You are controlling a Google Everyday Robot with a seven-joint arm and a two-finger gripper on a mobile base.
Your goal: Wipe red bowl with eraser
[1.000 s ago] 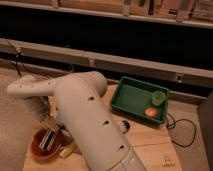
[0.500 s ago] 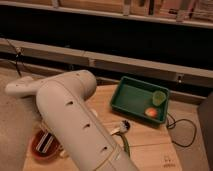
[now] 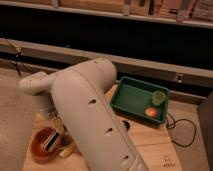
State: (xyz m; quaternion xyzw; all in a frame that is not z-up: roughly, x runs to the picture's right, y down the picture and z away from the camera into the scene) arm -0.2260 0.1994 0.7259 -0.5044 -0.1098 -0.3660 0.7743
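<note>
The red bowl [image 3: 41, 148] sits at the near left corner of the wooden table [image 3: 150, 145]. The small striped thing over the bowl is at the end of my gripper. My gripper [image 3: 56, 129] hangs under the white wrist just above the bowl's far right rim, with its striped end reaching over the bowl. My big white arm [image 3: 95, 120] crosses the middle of the view and hides part of the table. I cannot tell whether the gripper touches the eraser.
A green tray [image 3: 131, 95] stands at the back right of the table, holding a green cup [image 3: 159, 97] and a small orange thing [image 3: 151, 113]. A yellow object [image 3: 68, 149] lies by the bowl's right side. A black cable [image 3: 176, 131] runs off the right.
The arm has swung and its wrist has shifted over the bowl. More of the bowl shows now, and the striped end of my gripper is visible over it.
</note>
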